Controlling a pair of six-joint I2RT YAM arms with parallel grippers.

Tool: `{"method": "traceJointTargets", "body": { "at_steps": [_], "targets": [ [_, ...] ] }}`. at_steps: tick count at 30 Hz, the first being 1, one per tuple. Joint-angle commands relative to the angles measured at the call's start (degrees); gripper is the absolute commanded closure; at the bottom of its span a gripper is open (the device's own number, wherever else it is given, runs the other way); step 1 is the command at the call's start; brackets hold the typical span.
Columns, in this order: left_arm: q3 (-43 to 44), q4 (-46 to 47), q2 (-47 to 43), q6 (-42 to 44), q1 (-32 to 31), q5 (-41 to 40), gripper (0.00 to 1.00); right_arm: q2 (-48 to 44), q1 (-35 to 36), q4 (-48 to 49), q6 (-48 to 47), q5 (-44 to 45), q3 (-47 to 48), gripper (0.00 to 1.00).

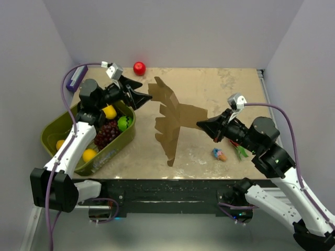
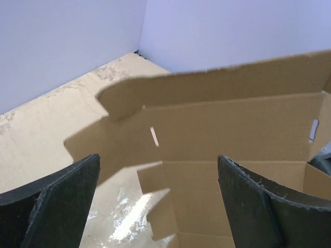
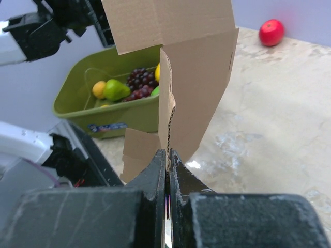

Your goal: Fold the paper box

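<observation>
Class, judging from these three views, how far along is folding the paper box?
Done: the shut right gripper pinches one edge of the paper box, holding it upright. In hand: the open left gripper faces its flaps, gripping nothing. Left: the folding itself; it is an open, creased sheet.

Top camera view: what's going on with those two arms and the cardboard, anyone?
The right gripper is shut on one edge of the paper box, a brown die-cut sheet, and holds it upright over the table. The left gripper is wide open, facing the sheet's other end without gripping it. The sheet is not yet box-shaped. A green fruit basket sits at the left.
</observation>
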Motion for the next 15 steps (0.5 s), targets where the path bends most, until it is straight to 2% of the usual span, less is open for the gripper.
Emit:
{"method": "traceJointTargets", "body": {
  "at_steps": [1, 4, 9, 15],
  "targets": [
    [-1.00, 5.86, -0.32, -3.05, 0.46, 1.74, 0.00, 0.20, -0.02, -0.43, -0.88, -8.39, 2.59, 1.00],
    [-1.88, 7.73, -0.05, -4.73, 0.55, 2.27, 0.00, 0.37, -0.11, -0.96, -0.88, -10.24, 3.12, 1.00],
    [-1.44, 3.51, -1.02, -1.66, 0.90, -1.59, 0.00, -0.15, -0.02, -1.40, -0.53, -10.50, 3.91, 1.00],
    [-1.36, 2.71, -0.59, -1.04, 3.10, -2.22, 0.00, -0.86, -0.02, -1.75, -0.53, -10.94, 4.26, 1.00]
  ]
}}
